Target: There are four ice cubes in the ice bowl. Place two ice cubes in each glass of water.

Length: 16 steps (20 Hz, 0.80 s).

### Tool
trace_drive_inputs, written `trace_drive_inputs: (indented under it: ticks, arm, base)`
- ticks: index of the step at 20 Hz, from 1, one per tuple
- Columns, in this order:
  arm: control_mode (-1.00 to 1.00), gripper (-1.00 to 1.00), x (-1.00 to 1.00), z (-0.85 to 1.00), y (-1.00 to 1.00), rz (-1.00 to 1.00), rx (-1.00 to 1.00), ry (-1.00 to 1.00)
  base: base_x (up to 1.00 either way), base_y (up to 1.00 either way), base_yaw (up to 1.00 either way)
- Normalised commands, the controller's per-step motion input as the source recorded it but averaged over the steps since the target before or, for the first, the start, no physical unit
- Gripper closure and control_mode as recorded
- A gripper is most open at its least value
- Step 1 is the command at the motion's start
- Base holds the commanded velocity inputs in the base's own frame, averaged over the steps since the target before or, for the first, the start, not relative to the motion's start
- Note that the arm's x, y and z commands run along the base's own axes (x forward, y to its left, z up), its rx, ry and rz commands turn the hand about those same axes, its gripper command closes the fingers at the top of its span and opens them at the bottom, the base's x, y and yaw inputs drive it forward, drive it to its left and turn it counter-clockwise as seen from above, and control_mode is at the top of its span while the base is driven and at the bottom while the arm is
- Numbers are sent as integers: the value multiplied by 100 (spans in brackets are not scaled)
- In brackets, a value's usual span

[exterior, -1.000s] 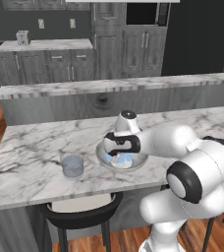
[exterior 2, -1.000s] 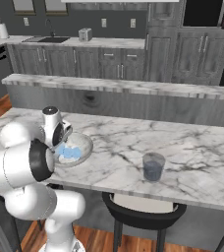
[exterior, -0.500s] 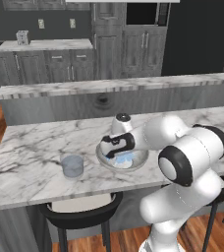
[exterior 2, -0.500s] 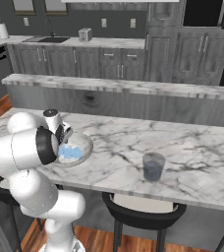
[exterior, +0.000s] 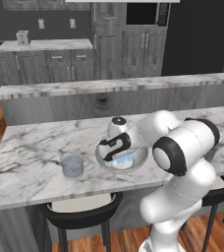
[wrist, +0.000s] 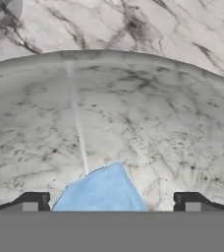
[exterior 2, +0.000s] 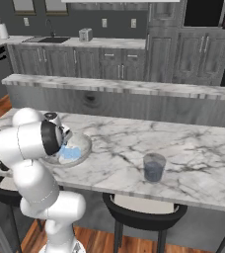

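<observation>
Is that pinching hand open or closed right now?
Open. In the hand view the gripper has its two dark fingertips far apart, with a pale blue ice cube between them inside the ice bowl.

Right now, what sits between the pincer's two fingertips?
In the hand view, a pale blue ice cube lies between the open pincer's fingertips, on the ice bowl's floor.
</observation>
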Motion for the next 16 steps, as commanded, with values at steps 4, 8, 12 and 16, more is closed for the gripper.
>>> trace_drive_inputs:
  ticks: [4, 8, 12, 16]
  arm:
    - [-100, -100, 0, -25, 1, 0, 0, 0]
    - [-100, 100, 0, -29, 0, 0, 0, 0]
    - [-100, 100, 0, -29, 0, 0, 0, 0]
    - [-100, 100, 0, -26, 0, 0, 0, 0]
  base:
    - [0, 0, 0]
    - [0, 0, 0]
    - [0, 0, 0]
    - [0, 0, 0]
